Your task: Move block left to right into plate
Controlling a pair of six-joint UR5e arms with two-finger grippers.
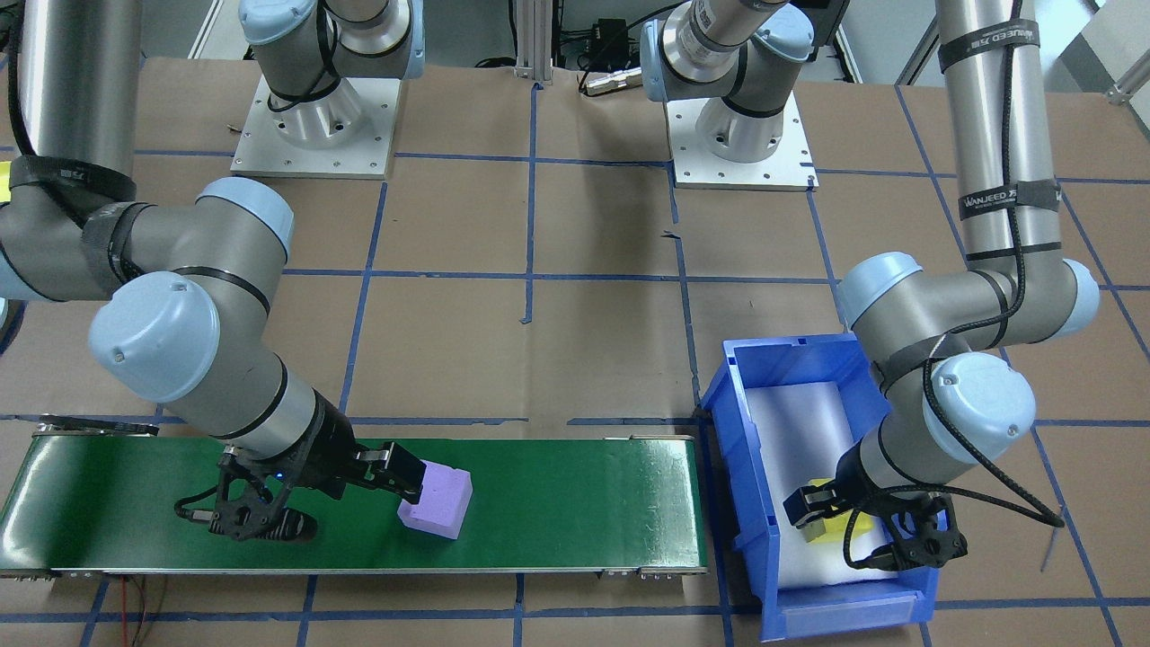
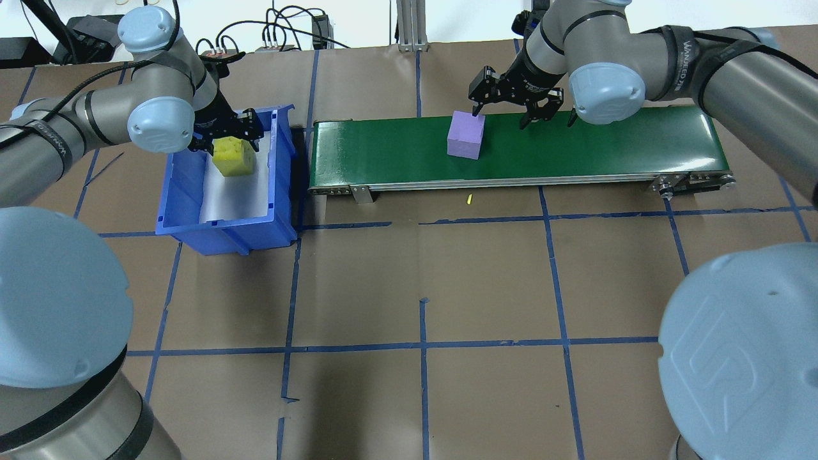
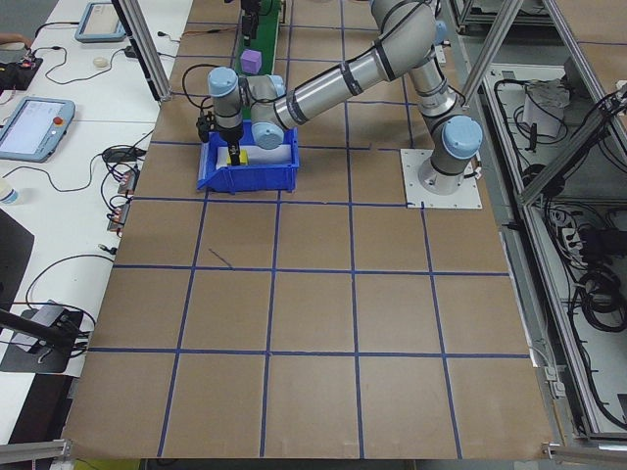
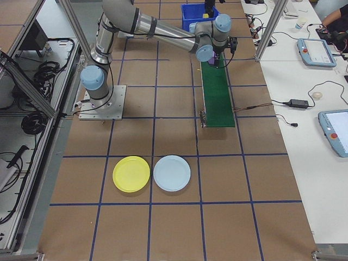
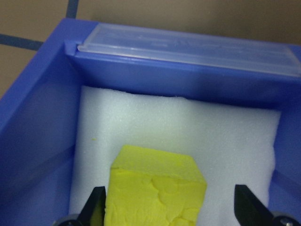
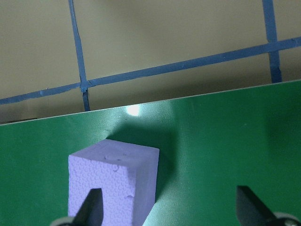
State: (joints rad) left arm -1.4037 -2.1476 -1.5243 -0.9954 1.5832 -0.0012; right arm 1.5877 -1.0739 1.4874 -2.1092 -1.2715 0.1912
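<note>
A purple foam block (image 1: 437,501) is seen upright on the green belt, lower left of centre in the front view. A yellow foam block (image 2: 233,156) sits in the blue bin, upper left overhead. The yellow plate (image 4: 131,173) lies flat, lower left.

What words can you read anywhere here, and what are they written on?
"WANJEED": on a black strap around the left arm, front-facing view.
"WANJEED": upside down on a second strap higher on that arm.
"WANJEED": on a strap around the right arm, overhead view.
A logo pressed into the big joint cap: no letters I can make out.
Nothing is written on the blocks, bin or belt.
</note>
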